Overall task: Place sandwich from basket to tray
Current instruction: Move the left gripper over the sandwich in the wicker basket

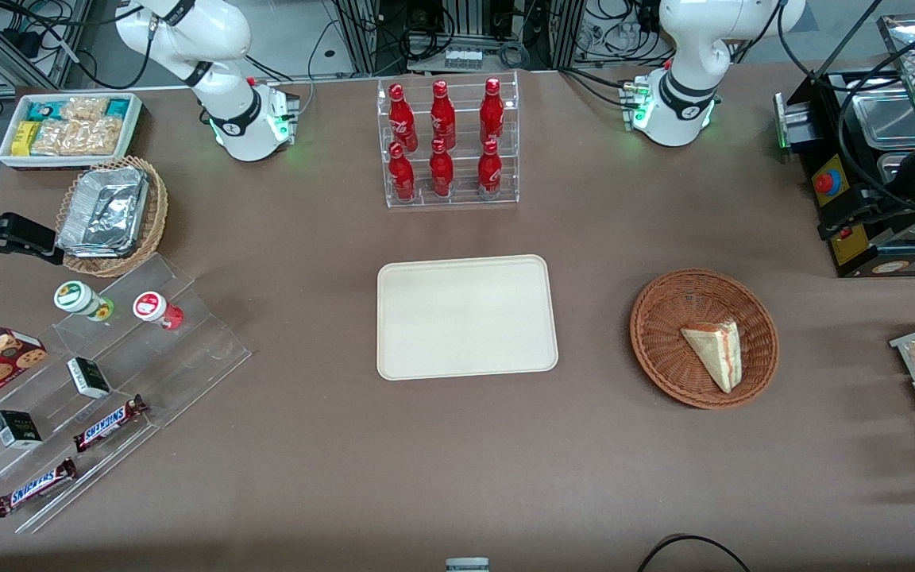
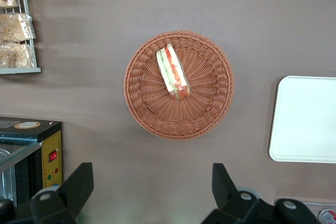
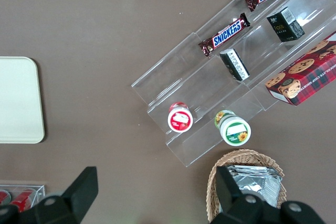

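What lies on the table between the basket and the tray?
Nothing: the front view shows bare brown table between basket and tray. The open gripper hangs high off to the side of the basket.

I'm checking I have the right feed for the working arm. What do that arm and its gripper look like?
The working arm is glossy white with rounded segments, a black ring band above its base, green status lights glowing there, and dark cables trailing nearby. Its gripper, high over the table near the reddish-brown woven wicker basket, has two matte black, wedge-shaped fingers spread wide apart, on black mounts with silver screw heads.
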Action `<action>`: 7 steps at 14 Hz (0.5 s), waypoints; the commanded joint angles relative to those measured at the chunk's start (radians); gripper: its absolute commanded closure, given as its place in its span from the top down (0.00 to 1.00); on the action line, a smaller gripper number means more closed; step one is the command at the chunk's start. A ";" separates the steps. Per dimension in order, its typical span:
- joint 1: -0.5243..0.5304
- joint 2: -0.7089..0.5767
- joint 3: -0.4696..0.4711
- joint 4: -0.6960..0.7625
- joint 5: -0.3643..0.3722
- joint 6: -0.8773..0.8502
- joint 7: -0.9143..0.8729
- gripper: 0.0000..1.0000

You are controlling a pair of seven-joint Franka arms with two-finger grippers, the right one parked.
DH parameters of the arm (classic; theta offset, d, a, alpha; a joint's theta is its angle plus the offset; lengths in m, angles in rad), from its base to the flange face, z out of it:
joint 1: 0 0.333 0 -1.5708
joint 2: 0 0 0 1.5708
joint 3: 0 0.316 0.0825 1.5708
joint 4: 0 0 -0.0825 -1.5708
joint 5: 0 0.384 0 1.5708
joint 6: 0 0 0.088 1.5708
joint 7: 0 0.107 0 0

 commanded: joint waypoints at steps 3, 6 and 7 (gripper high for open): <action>0.013 0.019 -0.022 0.019 0.000 0.005 0.007 1.00; 0.003 0.127 -0.022 0.014 0.013 0.060 -0.025 1.00; 0.003 0.154 -0.022 0.005 0.013 0.089 -0.062 1.00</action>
